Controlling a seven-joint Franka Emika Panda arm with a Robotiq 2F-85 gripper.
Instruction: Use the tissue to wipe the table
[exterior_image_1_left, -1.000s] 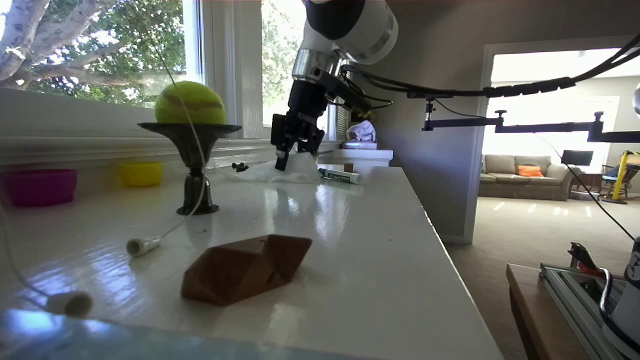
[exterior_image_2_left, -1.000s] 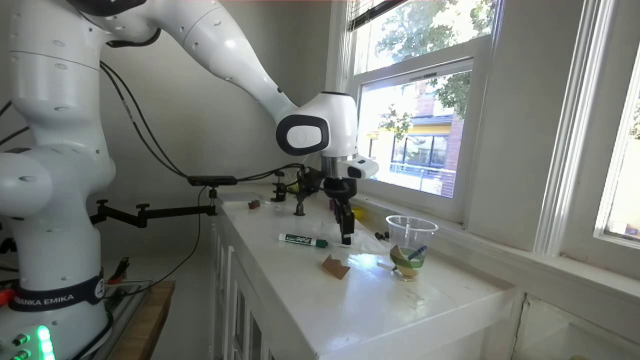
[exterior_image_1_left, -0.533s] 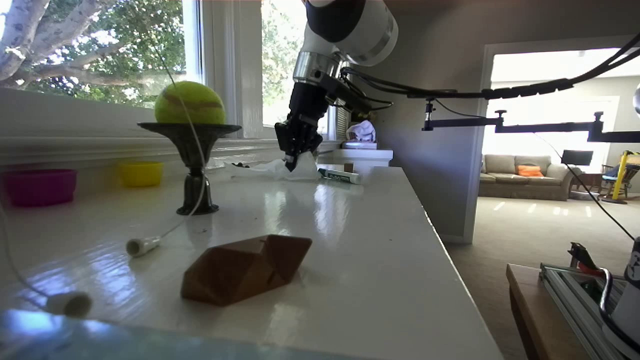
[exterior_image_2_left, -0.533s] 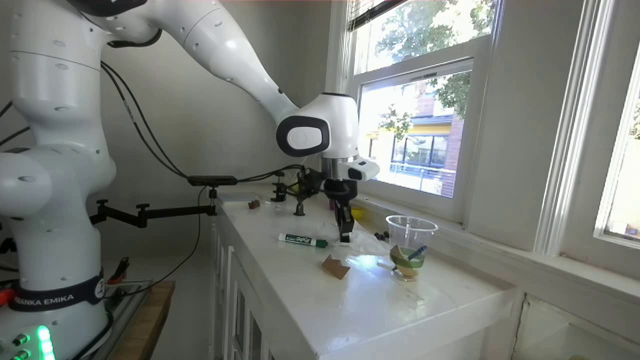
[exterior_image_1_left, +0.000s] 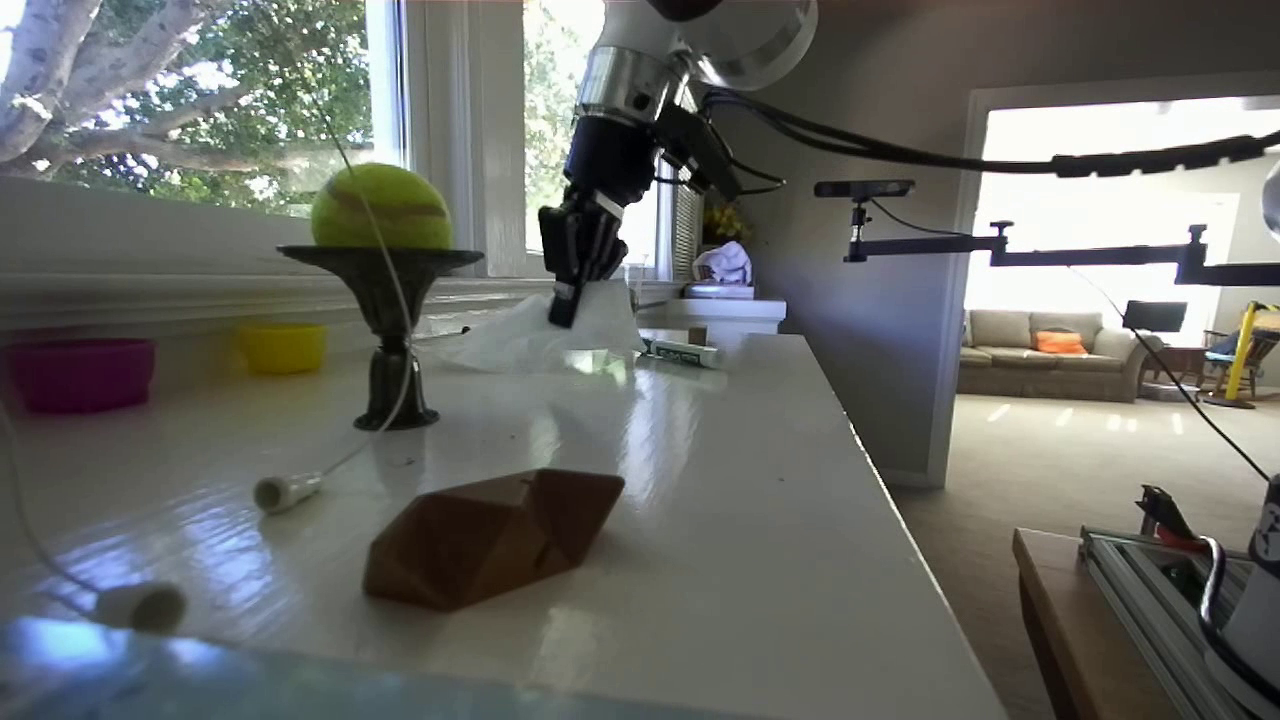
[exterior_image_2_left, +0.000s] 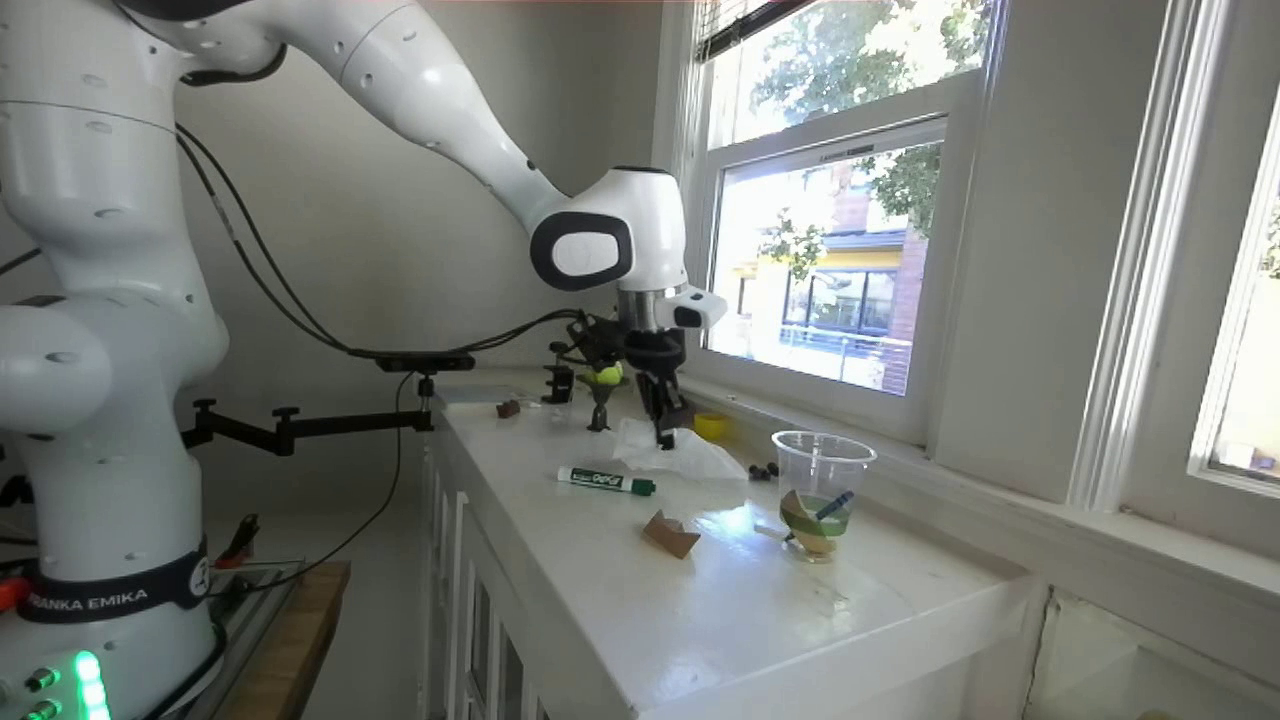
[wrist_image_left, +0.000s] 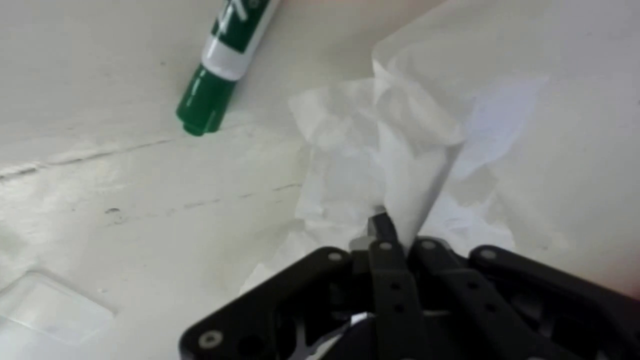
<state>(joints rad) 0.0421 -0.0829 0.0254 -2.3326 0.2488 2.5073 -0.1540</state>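
Note:
The tissue (wrist_image_left: 345, 150) is white, thin and crumpled. In the wrist view a fold of it rises between the fingers of my gripper (wrist_image_left: 400, 232), which is shut on it. Its looser parts spread out around and beneath the fingers. Both exterior views show the gripper (exterior_image_1_left: 566, 308) pinching the raised part of the tissue (exterior_image_1_left: 500, 338), with the lower part draping to the table (exterior_image_1_left: 720, 520). In an exterior view the tissue (exterior_image_2_left: 705, 460) lies just behind the green marker. The fingertip pads are partly hidden by tissue.
A green marker (exterior_image_2_left: 605, 481), a brown scrap (exterior_image_2_left: 671, 535) and a clear cup (exterior_image_2_left: 822, 490) stand close by. Toward the far end are a pedestal (exterior_image_1_left: 390, 330) with a tennis ball (exterior_image_1_left: 381, 207), yellow (exterior_image_1_left: 281, 348) and magenta (exterior_image_1_left: 82, 374) bowls, and a brown faceted block (exterior_image_1_left: 490, 540).
My gripper has shut on the tissue and lifted slightly. It has carried the tissue toward the pedestal end, away from the clear cup, and more of the tissue now stands up.

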